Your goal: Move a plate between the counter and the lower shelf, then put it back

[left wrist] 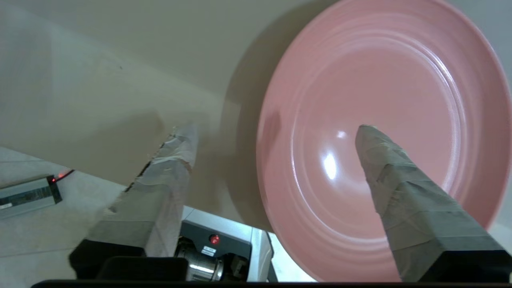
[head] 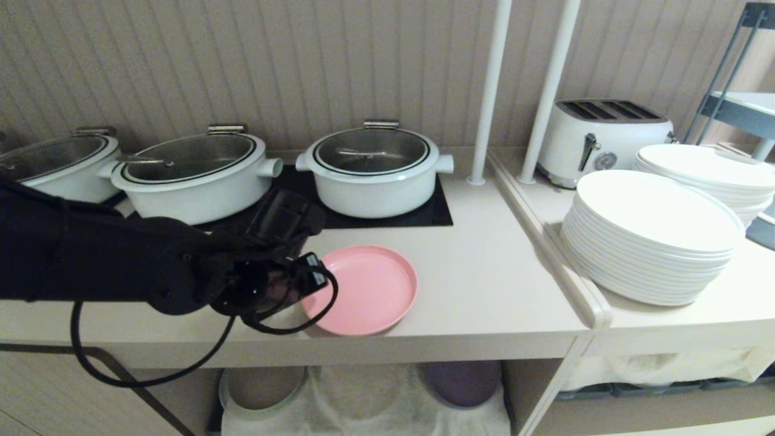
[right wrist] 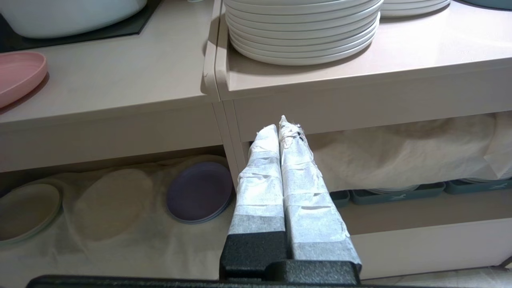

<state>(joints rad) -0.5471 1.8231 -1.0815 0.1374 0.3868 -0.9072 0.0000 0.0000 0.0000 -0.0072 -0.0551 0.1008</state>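
Note:
The small pink plate point(head: 369, 290) point(left wrist: 380, 100) point(right wrist: 18, 76) lies flat on the beige counter point(head: 484, 284) point(left wrist: 120, 80), close to its front edge. My left gripper point(head: 293, 281) point(left wrist: 276, 130) stands open at the plate's left side. One taped finger point(left wrist: 408, 200) is over the plate's inside and the other point(left wrist: 168, 180) is outside the rim, above the bare counter; neither clamps the plate. My right gripper point(right wrist: 280, 124) is shut and empty, parked low in front of the shelves. Below the counter is the lower shelf point(head: 363, 399) point(right wrist: 120, 240) with its white cloth.
Three white pots with glass lids point(head: 375, 169) stand behind the plate. Right of a raised lip are stacked white plates point(head: 654, 236), a toaster point(head: 605, 139) and one of two white poles point(head: 490, 91). A purple plate point(head: 463, 381) point(right wrist: 200, 196) and a beige plate point(head: 263, 387) lie on the shelf cloth.

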